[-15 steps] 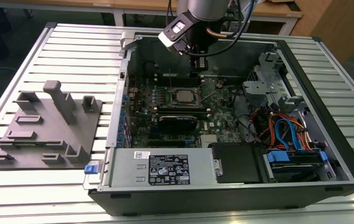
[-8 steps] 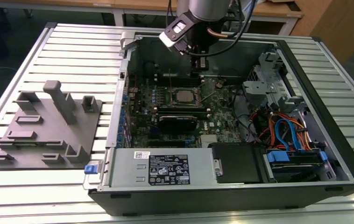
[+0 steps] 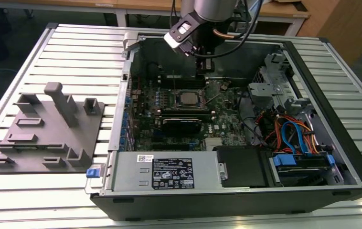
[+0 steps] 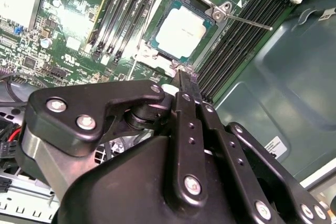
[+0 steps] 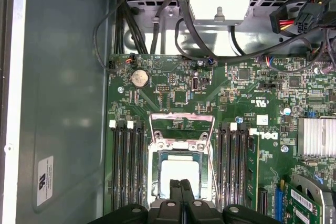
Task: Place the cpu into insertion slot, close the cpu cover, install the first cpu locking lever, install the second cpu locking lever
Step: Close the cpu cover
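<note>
The cpu (image 5: 178,172) (image 4: 181,29) (image 3: 186,98), a small square chip with a silver top, lies flat in the insertion slot (image 5: 153,174) (image 4: 152,59) on the green motherboard. In the first wrist view a thin silver frame, the cpu cover (image 5: 181,114), appears to stand raised at one side of the slot. A thin metal lever (image 4: 247,21) juts out sideways from a slot corner. My gripper (image 5: 181,186) (image 4: 181,80) (image 3: 201,64) hangs above the slot's edge, apart from the chip. It is shut, with nothing between its black fingers.
Black memory slots (image 5: 126,166) flank the socket on both sides. A black card (image 3: 181,125) lies just in front of it, then a grey power supply (image 3: 162,171). Cables and drive cages (image 3: 295,133) fill the case's right in the exterior view. A grey fixture block (image 3: 47,129) stands outside.
</note>
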